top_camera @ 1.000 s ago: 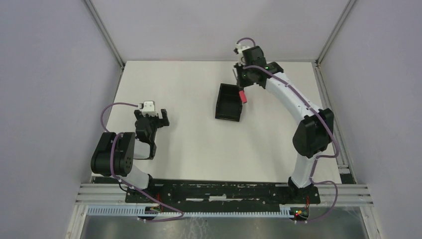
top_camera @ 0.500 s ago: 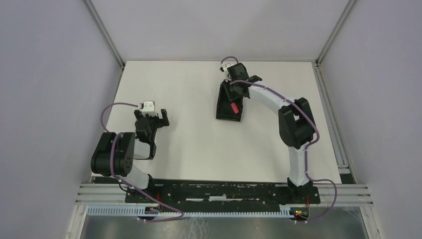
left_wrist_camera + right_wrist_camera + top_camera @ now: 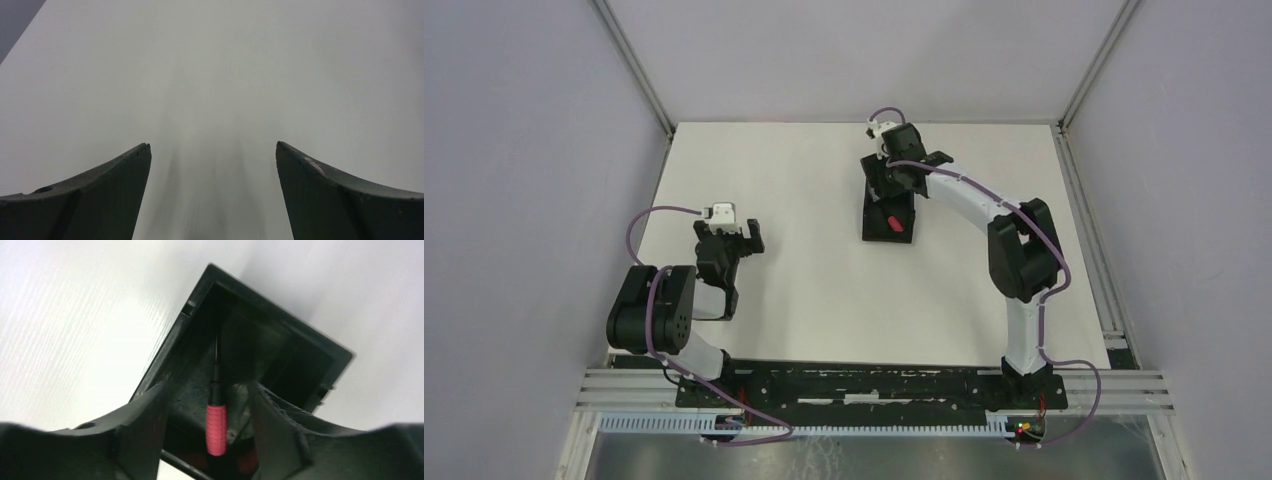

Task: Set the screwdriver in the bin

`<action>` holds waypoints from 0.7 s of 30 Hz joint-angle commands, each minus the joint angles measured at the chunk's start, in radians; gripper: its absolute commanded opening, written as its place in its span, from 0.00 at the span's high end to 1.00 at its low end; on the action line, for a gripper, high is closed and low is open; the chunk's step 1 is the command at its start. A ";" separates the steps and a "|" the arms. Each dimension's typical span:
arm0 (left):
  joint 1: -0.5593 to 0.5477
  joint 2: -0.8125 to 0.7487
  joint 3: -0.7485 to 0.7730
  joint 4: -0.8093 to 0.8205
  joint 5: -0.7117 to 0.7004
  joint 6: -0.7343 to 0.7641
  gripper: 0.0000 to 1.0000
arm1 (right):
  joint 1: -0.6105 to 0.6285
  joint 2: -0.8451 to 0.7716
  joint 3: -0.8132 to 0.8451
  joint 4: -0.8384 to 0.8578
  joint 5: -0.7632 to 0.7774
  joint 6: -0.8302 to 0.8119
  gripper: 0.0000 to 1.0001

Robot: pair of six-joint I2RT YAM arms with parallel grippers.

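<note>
The black bin (image 3: 870,226) stands at the back middle of the table. Inside it is the screwdriver (image 3: 892,221), its red handle (image 3: 216,430) toward the bin's low front and its thin shaft pointing at the far wall. My right gripper (image 3: 887,190) hangs over the bin (image 3: 280,312), open. Its fingers stand on either side of the screwdriver with a gap on each side, so neither touches it. My left gripper (image 3: 728,234) is far off at the left, open, with only bare table between its fingers (image 3: 120,185).
The white tabletop (image 3: 804,280) is walled by grey panels at the left, back and right. Both arm bases sit on the black rail (image 3: 864,385) at the near edge.
My right arm swung left from beside the bin to over it, carrying the screwdriver. Its jaws then opened and let the screwdriver go inside the bin. The left arm has not moved.
</note>
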 commanded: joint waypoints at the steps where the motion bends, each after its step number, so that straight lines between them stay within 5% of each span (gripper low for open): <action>1: 0.003 -0.016 0.008 0.022 0.010 -0.032 0.00 | 0.003 -0.198 -0.001 0.090 0.030 0.007 0.13; 2: 0.003 -0.018 0.008 0.022 0.010 -0.032 0.00 | 0.000 -0.235 -0.018 0.102 0.040 -0.001 0.02; 10: 0.003 -0.018 0.008 0.022 0.010 -0.032 0.00 | -0.023 -0.567 -0.321 0.248 0.252 -0.117 0.02; 21: 0.003 -0.018 0.008 0.022 0.010 -0.032 0.00 | -0.169 -1.041 -1.074 0.662 0.430 -0.146 0.02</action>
